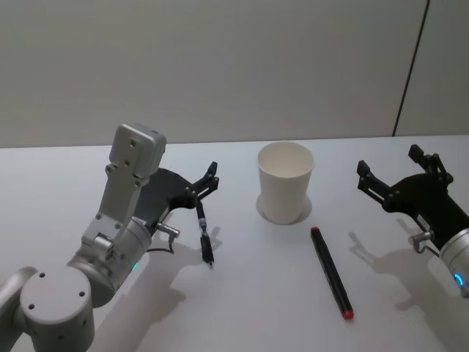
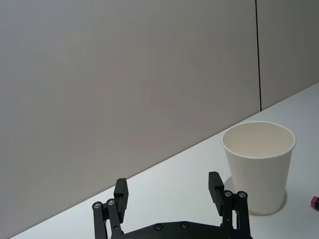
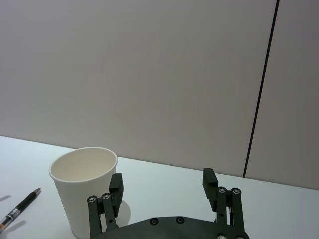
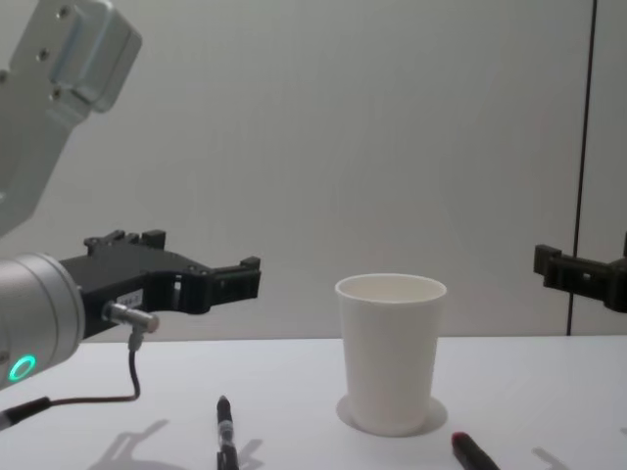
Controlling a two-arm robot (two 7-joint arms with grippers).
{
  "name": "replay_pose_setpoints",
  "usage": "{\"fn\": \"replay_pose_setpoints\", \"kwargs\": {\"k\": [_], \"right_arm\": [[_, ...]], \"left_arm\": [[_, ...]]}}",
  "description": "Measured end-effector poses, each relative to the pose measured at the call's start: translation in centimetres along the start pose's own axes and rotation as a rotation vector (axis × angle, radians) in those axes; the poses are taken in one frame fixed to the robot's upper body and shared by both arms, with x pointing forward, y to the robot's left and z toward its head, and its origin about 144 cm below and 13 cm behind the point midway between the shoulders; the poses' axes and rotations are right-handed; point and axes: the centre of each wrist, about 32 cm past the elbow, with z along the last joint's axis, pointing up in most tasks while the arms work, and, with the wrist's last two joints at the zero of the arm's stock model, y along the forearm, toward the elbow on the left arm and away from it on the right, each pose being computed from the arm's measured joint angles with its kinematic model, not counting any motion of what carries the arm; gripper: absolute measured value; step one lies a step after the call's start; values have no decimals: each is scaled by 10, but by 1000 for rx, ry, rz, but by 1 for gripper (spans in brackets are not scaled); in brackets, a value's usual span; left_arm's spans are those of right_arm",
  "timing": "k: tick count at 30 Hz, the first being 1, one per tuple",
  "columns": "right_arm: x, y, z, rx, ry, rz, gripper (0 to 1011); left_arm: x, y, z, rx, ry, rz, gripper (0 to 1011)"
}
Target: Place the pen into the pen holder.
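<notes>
Pen holder point(image 1: 286, 183): a plain white paper cup, tapered, with a rolled rim, was noted upright on the matte white table point(image 1: 242, 301), mouth open, near the centre. A faint ring was seen around its base.

Two pens were recorded lying flat on the table. A slim black pen point(image 1: 204, 235) with a narrow tip was found to the robot's left of the cup, apart from it, below the left gripper's fingertips. A thicker black pen with red ends point(image 1: 331, 273), cylindrical, was found to the cup's right and nearer the robot, its far end close to the cup's base without touching it.

Left gripper point(image 1: 214, 176): held above the table, left of the cup, pointed toward it. Its black ridged fingers point(image 2: 215, 185) were spread apart, with nothing between them.

Right gripper point(image 1: 390, 161): held raised on the cup's right, well apart from it. Its fingers point(image 3: 209, 179) were likewise parted and nothing was gripped.
</notes>
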Motion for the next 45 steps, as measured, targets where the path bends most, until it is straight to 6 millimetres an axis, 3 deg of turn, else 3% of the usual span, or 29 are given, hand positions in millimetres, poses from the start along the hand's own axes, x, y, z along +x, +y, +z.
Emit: {"fn": "replay_pose_setpoints", "kwargs": {"k": [27, 45], "right_arm": [[0, 0, 0, 0, 0, 0, 1001], [0, 0, 0, 0, 0, 0, 1001]], "left_arm": [[-19, 15, 15, 158, 74, 11, 1001], [-36, 7, 23, 290, 151, 31, 1001]]}}
